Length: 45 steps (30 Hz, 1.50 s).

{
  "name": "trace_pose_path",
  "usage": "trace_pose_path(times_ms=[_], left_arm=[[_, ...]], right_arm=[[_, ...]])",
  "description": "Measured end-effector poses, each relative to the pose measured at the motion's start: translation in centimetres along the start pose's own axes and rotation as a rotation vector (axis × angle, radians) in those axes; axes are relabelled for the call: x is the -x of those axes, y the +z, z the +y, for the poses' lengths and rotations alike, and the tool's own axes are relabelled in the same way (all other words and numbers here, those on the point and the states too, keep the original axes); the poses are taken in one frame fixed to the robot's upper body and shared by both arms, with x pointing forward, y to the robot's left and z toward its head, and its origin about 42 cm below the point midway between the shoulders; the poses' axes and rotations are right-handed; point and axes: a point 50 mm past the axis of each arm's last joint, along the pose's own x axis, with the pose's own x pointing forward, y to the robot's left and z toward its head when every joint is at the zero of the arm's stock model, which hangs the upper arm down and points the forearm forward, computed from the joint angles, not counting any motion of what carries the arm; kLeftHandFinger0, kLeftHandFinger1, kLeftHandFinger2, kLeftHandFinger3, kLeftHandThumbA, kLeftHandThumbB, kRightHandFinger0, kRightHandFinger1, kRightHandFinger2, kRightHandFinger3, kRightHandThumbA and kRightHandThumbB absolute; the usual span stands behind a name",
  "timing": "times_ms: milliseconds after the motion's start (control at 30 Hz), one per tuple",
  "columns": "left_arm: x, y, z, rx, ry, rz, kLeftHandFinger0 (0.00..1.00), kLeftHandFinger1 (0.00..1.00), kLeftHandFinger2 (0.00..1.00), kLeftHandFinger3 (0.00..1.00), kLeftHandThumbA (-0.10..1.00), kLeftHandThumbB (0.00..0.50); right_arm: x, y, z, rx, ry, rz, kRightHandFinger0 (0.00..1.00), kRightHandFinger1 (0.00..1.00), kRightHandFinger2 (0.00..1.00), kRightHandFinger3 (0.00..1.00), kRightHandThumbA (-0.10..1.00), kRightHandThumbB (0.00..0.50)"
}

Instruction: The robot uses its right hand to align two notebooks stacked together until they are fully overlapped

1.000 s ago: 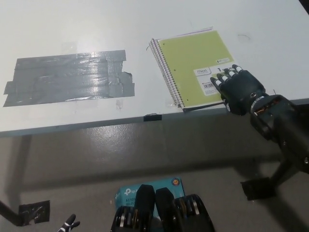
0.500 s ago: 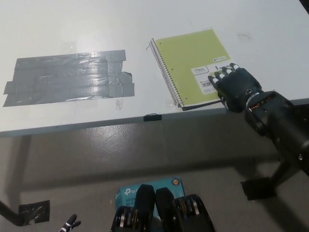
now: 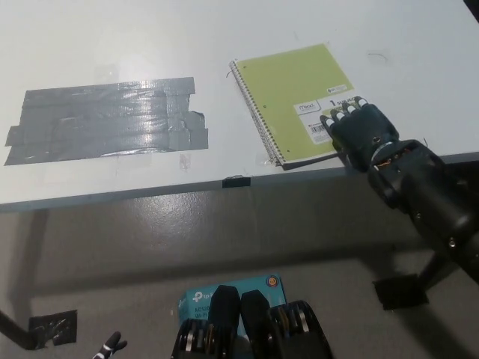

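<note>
I see the black right hand (image 3: 361, 134) resting flat on the near right corner of the green notebook (image 3: 298, 97), its fingers (image 3: 338, 116) spread over the white label and the barcode. It grasps nothing; the hand is sliding the notebook to the left and slightly away from me.

The notebook lies on the white table (image 3: 112, 45), close to the front edge, with its spiral binding along the left side and the whole book turned a little counter-clockwise against the table edge. I can make out only 1 green cover from here. A thin dark sliver shows along its near edge, but I cannot tell whether that is the second notebook or a shadow.

Well apart to the left, a broad patch of grey tape (image 3: 108, 120) is stuck on the tabletop. A small black clip-like piece (image 3: 236, 182) sits on the table's front edge, between the tape and the notebook.

On the floor lies a blue box (image 3: 224, 288). The left hand (image 3: 111, 346) barely shows at the bottom left; I cannot tell its state.
</note>
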Motion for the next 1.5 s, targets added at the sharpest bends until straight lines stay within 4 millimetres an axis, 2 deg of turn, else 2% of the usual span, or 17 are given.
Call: trace_pose_path(times_ms=[167, 367, 433, 567, 700, 767, 833, 867, 933, 1000, 1100, 1200, 1300, 1367, 1400, 1500], left_arm=[[0.0, 0.0, 0.0, 0.001, -0.001, -0.001, 0.52, 0.56, 0.7, 1.0, 1.0, 0.5], [0.0, 0.0, -0.1, 0.002, -0.002, -0.001, 0.49, 0.54, 0.7, 1.0, 1.0, 0.5], [0.0, -0.1, -0.1, 0.003, -0.002, 0.001, 0.5, 0.54, 0.69, 1.0, 1.0, 0.5], [0.3, -0.4, -0.2, 0.008, -0.003, 0.006, 0.53, 0.57, 0.69, 1.0, 1.0, 0.5], [0.5, -0.7, -0.3, 0.015, -0.004, 0.011, 0.59, 0.6, 0.7, 1.0, 1.0, 0.5], [0.6, -0.8, -0.4, 0.016, -0.006, 0.015, 0.62, 0.6, 0.7, 1.0, 1.0, 0.5], [0.6, -0.9, -0.4, 0.017, -0.006, 0.017, 0.58, 0.58, 0.69, 1.0, 1.0, 0.5], [0.6, -0.9, -0.5, 0.017, -0.007, 0.017, 0.56, 0.57, 0.69, 1.0, 1.0, 0.5], [0.6, -1.0, -0.5, 0.017, -0.007, 0.018, 0.58, 0.59, 0.7, 1.0, 1.0, 0.5], [0.7, -1.0, -0.5, 0.017, -0.007, 0.019, 0.65, 0.64, 0.7, 1.0, 1.0, 0.5], [0.7, -1.0, -0.5, 0.02, -0.007, 0.022, 0.68, 0.65, 0.71, 1.0, 1.0, 0.5], [0.7, -1.1, -0.5, 0.021, -0.008, 0.025, 0.63, 0.62, 0.7, 1.0, 1.0, 0.5], [0.8, -1.3, -0.6, 0.021, -0.009, 0.028, 0.63, 0.62, 0.71, 1.0, 1.0, 0.5], [0.9, -1.4, -0.7, 0.022, -0.011, 0.032, 0.64, 0.61, 0.69, 1.0, 1.0, 0.5], [0.9, -1.5, -0.7, 0.023, -0.011, 0.034, 0.6, 0.59, 0.68, 1.0, 1.0, 0.5], [1.0, -1.8, -0.8, 0.025, -0.012, 0.039, 0.6, 0.57, 0.65, 1.0, 1.0, 0.5]], right_arm=[[-0.2, 0.9, -0.5, -0.011, 0.026, 0.042, 1.0, 1.0, 1.0, 1.0, 1.0, 0.5], [-0.2, 1.3, -1.1, -0.02, 0.05, 0.085, 1.0, 1.0, 1.0, 1.0, 1.0, 0.493], [-0.3, 1.5, -1.3, -0.022, 0.058, 0.092, 1.0, 1.0, 1.0, 1.0, 1.0, 0.464], [-0.3, 1.6, -1.7, -0.02, 0.076, 0.109, 1.0, 1.0, 1.0, 1.0, 1.0, 0.47], [-0.1, 1.5, -2.0, -0.026, 0.089, 0.118, 1.0, 1.0, 1.0, 1.0, 1.0, 0.448], [-0.1, 1.4, -2.2, -0.029, 0.092, 0.121, 1.0, 1.0, 1.0, 1.0, 1.0, 0.462], [-0.1, 1.1, -2.4, -0.03, 0.084, 0.121, 1.0, 1.0, 1.0, 1.0, 1.0, 0.464], [-0.1, 1.0, -2.5, -0.029, 0.077, 0.118, 1.0, 1.0, 1.0, 1.0, 1.0, 0.449], [0.0, 0.6, -2.8, -0.031, 0.057, 0.112, 1.0, 1.0, 1.0, 1.0, 1.0, 0.444], [0.1, 0.3, -3.2, -0.028, 0.038, 0.109, 1.0, 1.0, 1.0, 1.0, 1.0, 0.456], [0.1, -0.4, -4.5, -0.021, -0.03, 0.095, 1.0, 1.0, 1.0, 1.0, 1.0, 0.467], [0.2, -1.3, -6.2, -0.019, -0.09, 0.094, 1.0, 1.0, 1.0, 1.0, 1.0, 0.481], [0.3, -2.5, -8.1, -0.019, -0.152, 0.094, 1.0, 1.0, 1.0, 1.0, 1.0, 0.445], [0.3, -3.1, -9.4, -0.017, -0.184, 0.095, 1.0, 1.0, 1.0, 1.0, 1.0, 0.449], [0.3, -3.4, -9.9, -0.016, -0.194, 0.096, 1.0, 1.0, 1.0, 1.0, 1.0, 0.469], [0.4, -4.0, -11.6, -0.012, -0.228, 0.099, 1.0, 1.0, 1.0, 1.0, 1.0, 0.464]])
